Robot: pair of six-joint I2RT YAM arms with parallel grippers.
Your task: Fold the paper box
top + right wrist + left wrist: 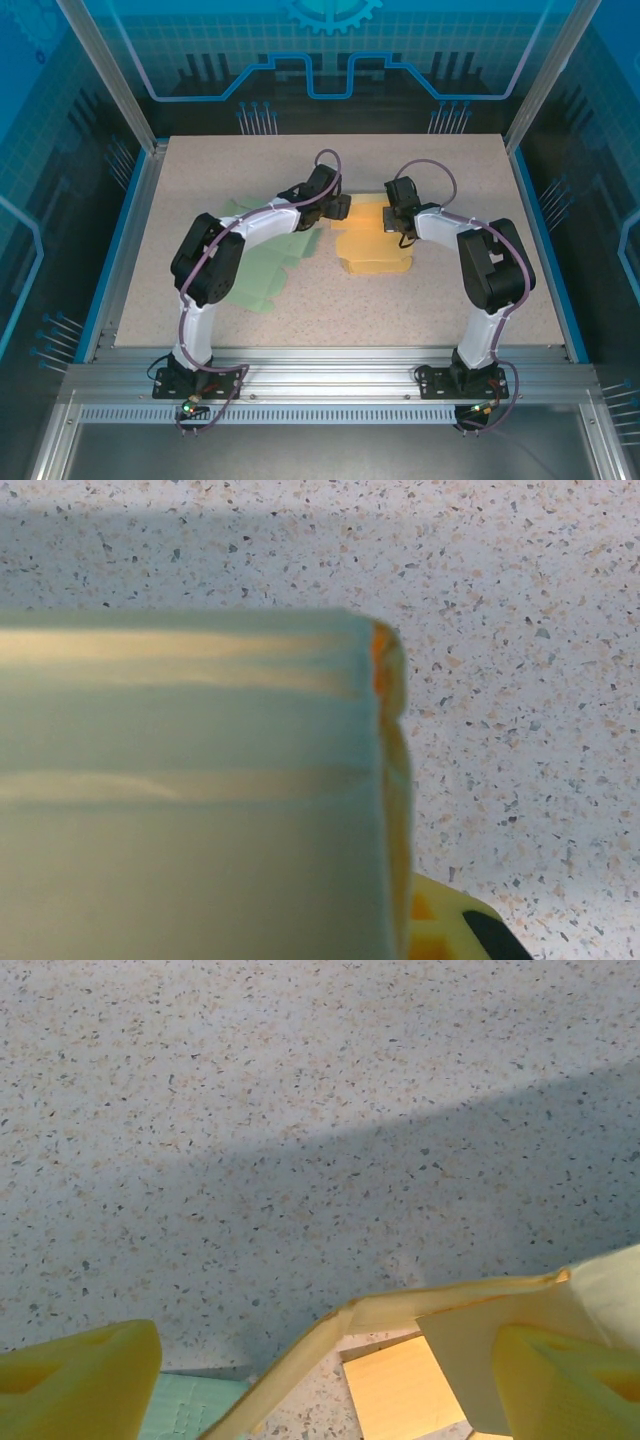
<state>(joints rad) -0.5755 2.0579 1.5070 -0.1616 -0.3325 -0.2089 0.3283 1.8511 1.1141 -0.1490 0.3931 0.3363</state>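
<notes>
On table [450,310], left hand [320,1385] stands apart; right hand [393,220], clamped on paper box [372,248], mostly hidden.

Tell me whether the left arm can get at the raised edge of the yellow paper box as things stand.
Probably yes. The left end effector is open, and the raised edge of the yellow paper box runs between its fingers in the left wrist view, with nothing in between.
</notes>
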